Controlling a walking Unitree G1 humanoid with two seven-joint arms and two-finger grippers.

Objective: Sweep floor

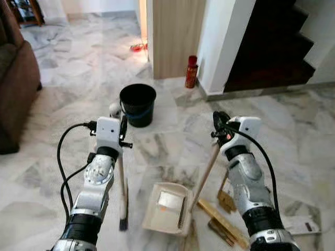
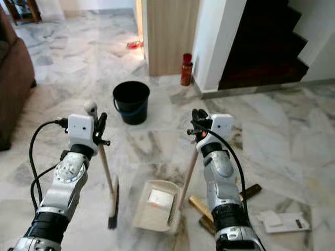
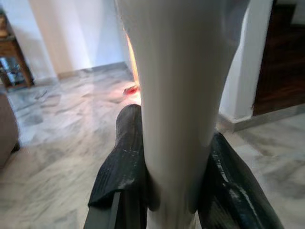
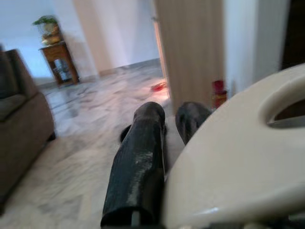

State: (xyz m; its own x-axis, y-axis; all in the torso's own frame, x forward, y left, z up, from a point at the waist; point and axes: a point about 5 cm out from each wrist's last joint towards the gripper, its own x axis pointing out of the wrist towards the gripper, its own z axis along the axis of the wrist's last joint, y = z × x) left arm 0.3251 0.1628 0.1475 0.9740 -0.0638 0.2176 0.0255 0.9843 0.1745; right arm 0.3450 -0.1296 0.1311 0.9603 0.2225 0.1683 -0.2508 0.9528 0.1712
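I have both tools in hand and the sweep looks barely begun. My left gripper (image 1: 123,130) is clamped on the broom handle (image 1: 122,172); in the left wrist view its two fingers (image 3: 121,162) press against either side of the pale shaft, so the hold looks firm. The broom head (image 1: 124,212) rests on the marble floor (image 1: 63,78) at about nine o'clock from the dustpan (image 1: 166,208), just beside it but apart.

My right gripper (image 1: 220,125) holds the top of the dustpan handle (image 1: 207,170), which slopes down to the pan at its right side. In the right wrist view the cream grip (image 4: 238,157) lies against the fingers (image 4: 138,162), yet I cannot tell how tightly they close on it.

The pan sits flat on the floor and holds one pale scrap (image 1: 168,200); whether that is swept litter I cannot say. What is left, as I judge it: the wooden pieces (image 1: 222,219) scattered at three to four o'clock of the pan, and a flat white object (image 2: 282,220) further out at three o'clock. The black bucket (image 1: 137,104) stands at twelve o'clock, well apart, likely where the pan gets emptied. So the gathering and the dumping both remain.
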